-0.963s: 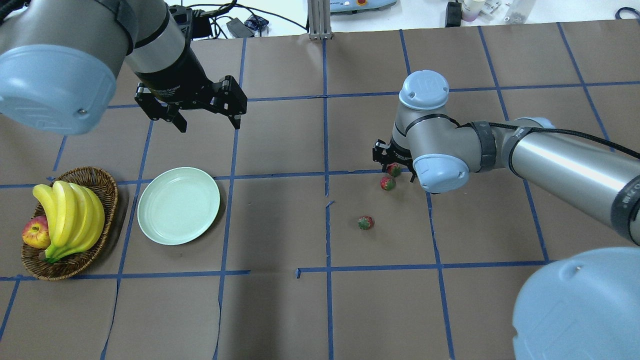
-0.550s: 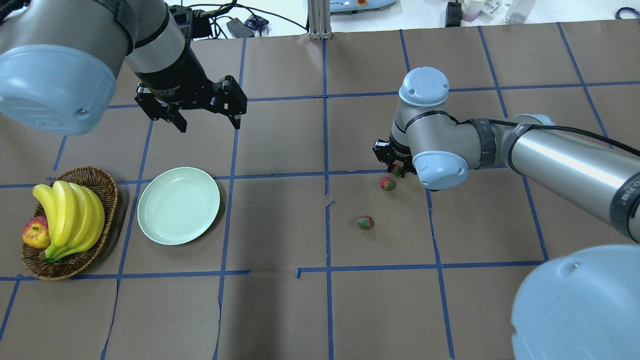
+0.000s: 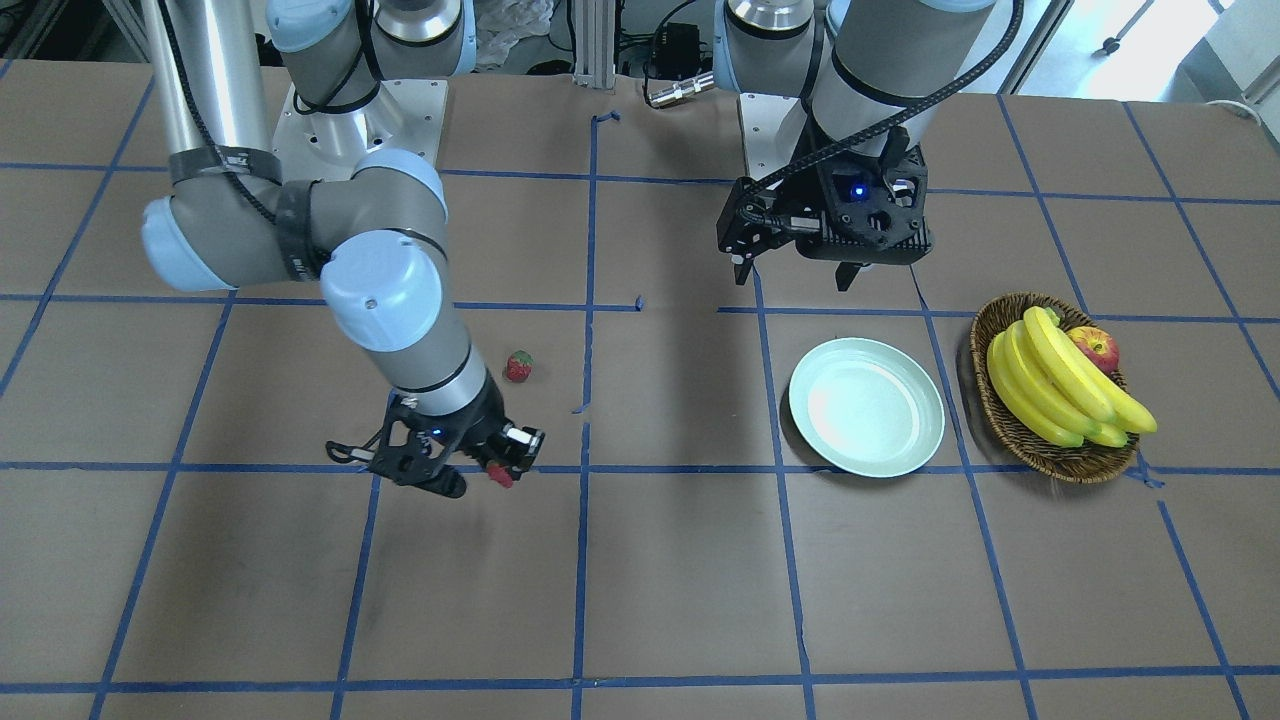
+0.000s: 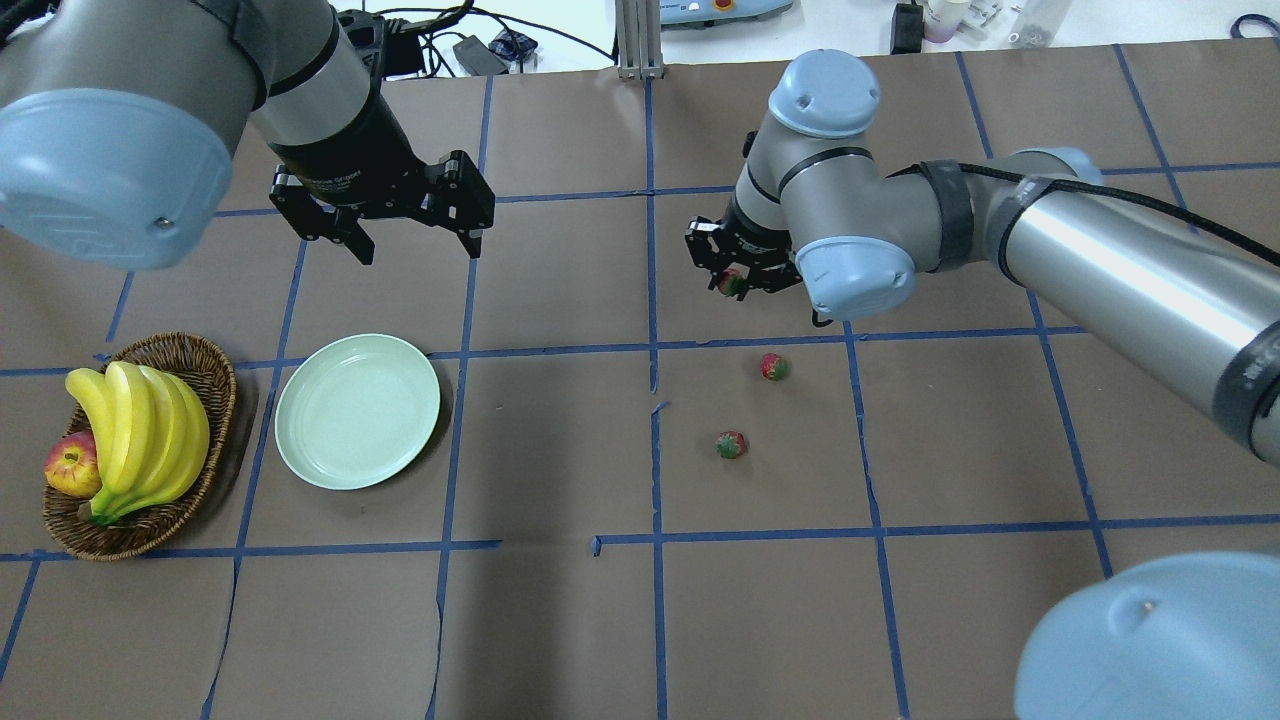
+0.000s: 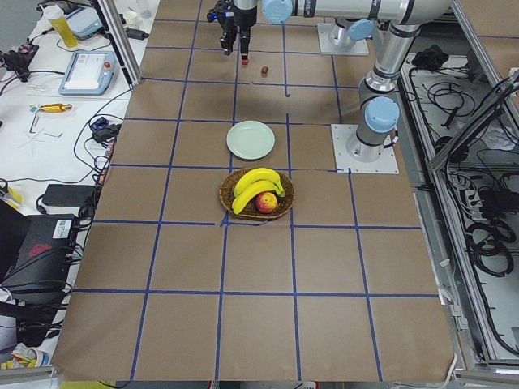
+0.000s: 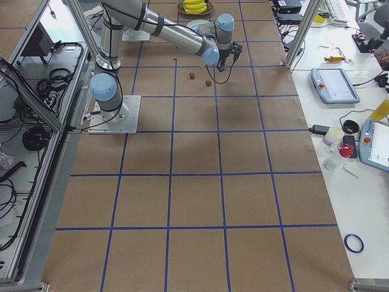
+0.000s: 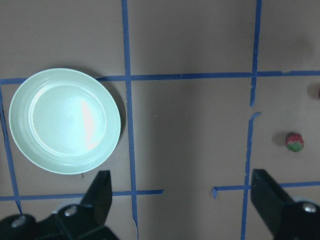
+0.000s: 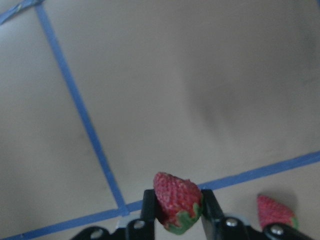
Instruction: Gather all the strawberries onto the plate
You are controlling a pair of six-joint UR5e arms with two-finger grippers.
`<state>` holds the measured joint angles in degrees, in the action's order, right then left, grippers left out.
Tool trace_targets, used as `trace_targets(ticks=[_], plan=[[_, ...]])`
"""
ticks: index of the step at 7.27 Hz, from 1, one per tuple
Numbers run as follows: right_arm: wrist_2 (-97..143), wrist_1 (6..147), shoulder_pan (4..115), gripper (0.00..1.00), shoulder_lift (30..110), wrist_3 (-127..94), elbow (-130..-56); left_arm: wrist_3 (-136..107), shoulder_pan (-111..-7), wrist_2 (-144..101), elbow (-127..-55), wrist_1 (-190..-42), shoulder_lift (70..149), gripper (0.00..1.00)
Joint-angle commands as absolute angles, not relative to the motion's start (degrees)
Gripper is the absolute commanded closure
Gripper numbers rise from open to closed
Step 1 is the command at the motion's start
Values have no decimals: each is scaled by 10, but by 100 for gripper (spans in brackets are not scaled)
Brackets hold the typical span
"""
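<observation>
The right gripper [image 4: 731, 281] is clamped on one strawberry [image 8: 177, 199], pinched between its two fingers and held clear of the table. A second strawberry [image 4: 775, 367] and a third strawberry [image 4: 731, 445] lie on the paper a little nearer the robot. The plate [image 4: 357, 410], with nothing in it, sits well to the left across the centre line, so the carry should run leftward. The left gripper [image 4: 417, 248], spread wide and empty, hangs just beyond the plate and is much closer to it.
</observation>
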<state>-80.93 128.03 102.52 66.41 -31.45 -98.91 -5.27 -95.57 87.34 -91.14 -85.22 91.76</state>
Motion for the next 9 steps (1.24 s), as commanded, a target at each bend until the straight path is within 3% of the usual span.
trace_targets(ticks=[1,4,5,9], plan=[[-816,1279,1119,100,657,-355,-996,-53,-956,874,-911,-853,918,0],[-810,1302,1154,100,620,-355,-1027,-53,-955,874,-911,-853,915,0],[-816,1297,1154,3,622,-347,-1027,-53,-955,874,-911,-853,915,0],[-860,1290,1078,0,666,-268,-1027,-53,-955,875,-911,-854,915,0]])
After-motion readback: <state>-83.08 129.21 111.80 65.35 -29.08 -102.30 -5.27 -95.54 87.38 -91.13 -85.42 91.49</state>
